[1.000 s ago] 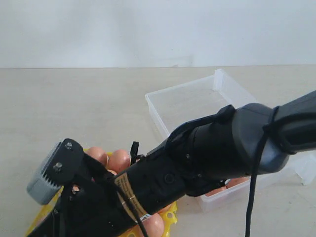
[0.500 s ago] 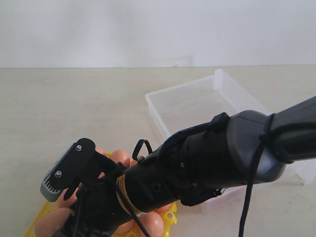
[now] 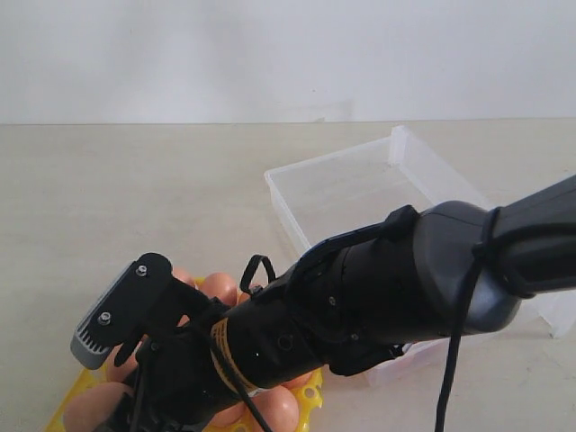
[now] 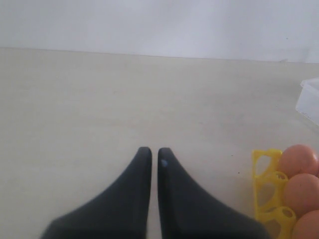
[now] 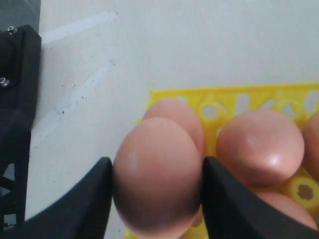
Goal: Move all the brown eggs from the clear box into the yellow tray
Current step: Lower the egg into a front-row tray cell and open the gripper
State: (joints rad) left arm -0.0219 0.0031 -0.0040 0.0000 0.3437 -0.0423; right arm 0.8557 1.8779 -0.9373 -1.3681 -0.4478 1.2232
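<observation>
From where the room camera stands, the right arm's thick black forearm (image 3: pixel 387 297) sprawls across everything and hides its own claw. Only that arm's wrist camera settles it. The right gripper (image 5: pixel 157 167) is clamped on one smooth orange-brown egg (image 5: pixel 157 181), with a black finger (image 5: pixel 87 199) pressed to each side. That egg hangs over a corner of the bright yellow plastic egg tray (image 5: pixel 174 97), just in front of a second egg. I cannot tell whether it sits in a cell. More brown eggs (image 5: pixel 259 147) fill the cells beside it.

Only the room camera shows most of the shallow clear plastic box (image 3: pixel 360 184). It sits on the pale table (image 3: pixel 135 198), behind the tray and to its right, with its near end covered by the arm.

The left wrist camera adds the left gripper (image 4: pixel 150 152). Its dark fingers are pressed together with nothing between them, and it is held well above the table near the tray's edge.

A tan band (image 3: pixel 223 351) wraps the arm near a grey ribbed block (image 3: pixel 93 340). Any print on the band is too small to read.
</observation>
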